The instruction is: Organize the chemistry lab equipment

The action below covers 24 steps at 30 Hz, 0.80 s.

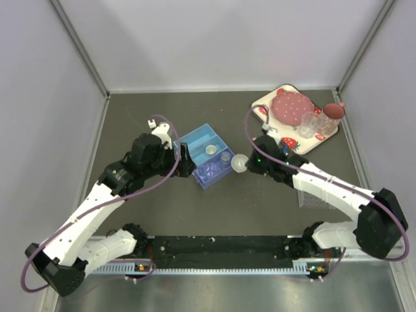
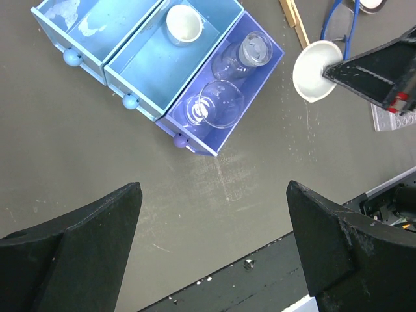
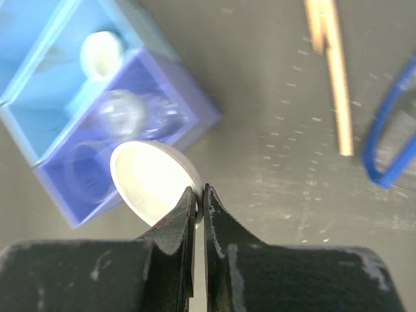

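Note:
My right gripper (image 3: 199, 192) is shut on the rim of a small white round dish (image 3: 151, 181). It holds the dish just right of the purple compartment (image 3: 78, 188) of a blue box (image 1: 207, 157). The dish also shows in the top view (image 1: 240, 162) and the left wrist view (image 2: 315, 71). The purple compartment holds clear glass pieces (image 2: 220, 104). The middle light-blue compartment holds another white dish (image 2: 184, 23). My left gripper (image 2: 213, 192) is open and empty, over bare table in front of the box. Tan wooden tongs (image 3: 331, 65) lie on the table to the right.
A blue loop (image 3: 383, 130) lies beside the tongs. A clear well rack (image 1: 312, 195) sits under my right arm. A strawberry-print tray (image 1: 325, 138) with a pink plate and glasses stands at the back right. A black rail (image 1: 221, 246) runs along the near edge.

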Available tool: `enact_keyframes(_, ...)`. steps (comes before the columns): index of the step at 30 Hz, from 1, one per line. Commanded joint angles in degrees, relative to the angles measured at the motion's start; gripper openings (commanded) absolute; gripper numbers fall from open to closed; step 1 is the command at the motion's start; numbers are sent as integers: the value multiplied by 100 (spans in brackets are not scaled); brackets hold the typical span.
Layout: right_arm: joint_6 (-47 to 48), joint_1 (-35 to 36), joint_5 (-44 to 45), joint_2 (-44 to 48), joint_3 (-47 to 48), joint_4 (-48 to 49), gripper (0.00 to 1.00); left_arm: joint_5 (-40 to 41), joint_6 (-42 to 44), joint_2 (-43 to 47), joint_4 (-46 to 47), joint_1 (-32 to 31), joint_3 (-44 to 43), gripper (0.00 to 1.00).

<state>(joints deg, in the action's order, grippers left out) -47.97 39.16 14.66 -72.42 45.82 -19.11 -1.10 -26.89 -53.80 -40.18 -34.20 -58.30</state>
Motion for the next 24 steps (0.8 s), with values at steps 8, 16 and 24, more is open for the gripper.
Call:
enact_keyframes(8, 1789, 672, -428, -1141, 2667, -1278, 0, -48, 105, 308, -7, 18, -217, 99)
enact_keyframes(16, 2291, 664, -885, -2688, 4276, -1385, 0, 58, 114, 537, -174, 18, -252, 99)
enact_keyframes(24, 2705, 672, -1439, -3822, 5252, -1384, 0, 58, 97, 687, -236, 18, -234, 99)
